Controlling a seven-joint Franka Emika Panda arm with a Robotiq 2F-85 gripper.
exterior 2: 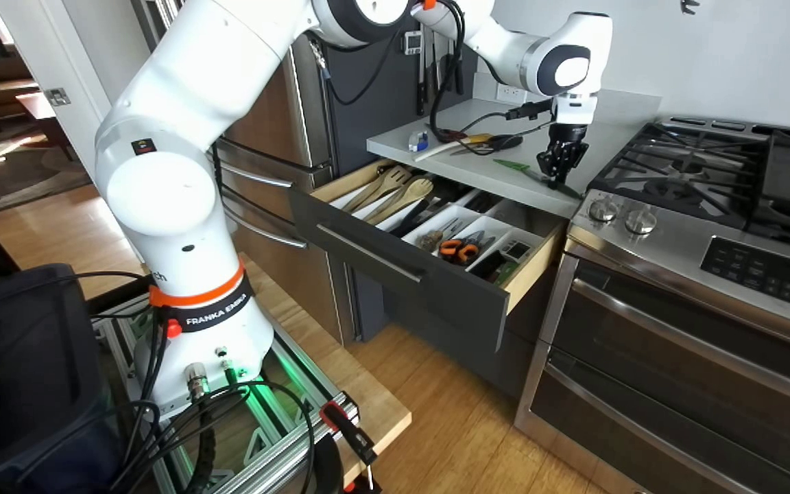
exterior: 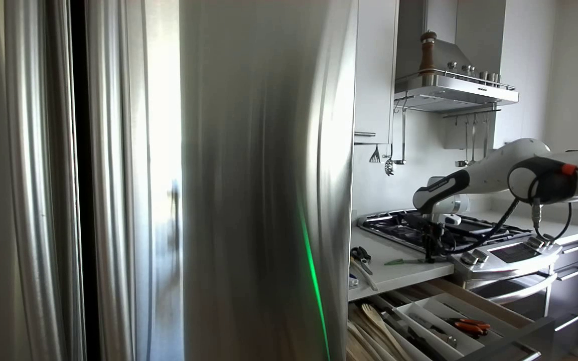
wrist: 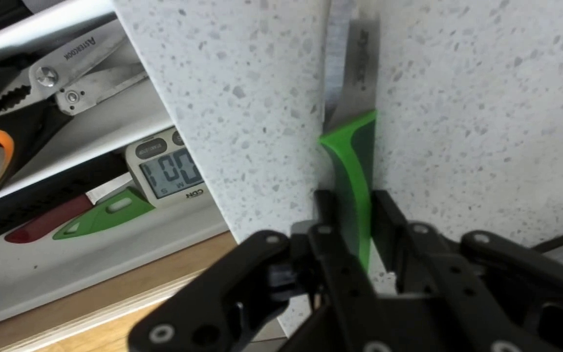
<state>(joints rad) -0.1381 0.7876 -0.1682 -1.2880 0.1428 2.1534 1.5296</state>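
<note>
One open drawer (exterior 2: 450, 295) holds scissors (wrist: 47, 77); the claw (wrist: 353, 205), a knife (wrist: 347, 142).

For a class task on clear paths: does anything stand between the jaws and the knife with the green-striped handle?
Nothing visible does. In the wrist view, the knife has its handle between the jaws, and no other object shows there.

Knife (wrist: 349, 131) cut off @ wrist-view top — blade txt (wrist: 361, 57) blurred.

White wall (exterior 2: 745, 68), wood floor (exterior 2: 477, 425), steel refrigerator (exterior: 254, 150)
</note>
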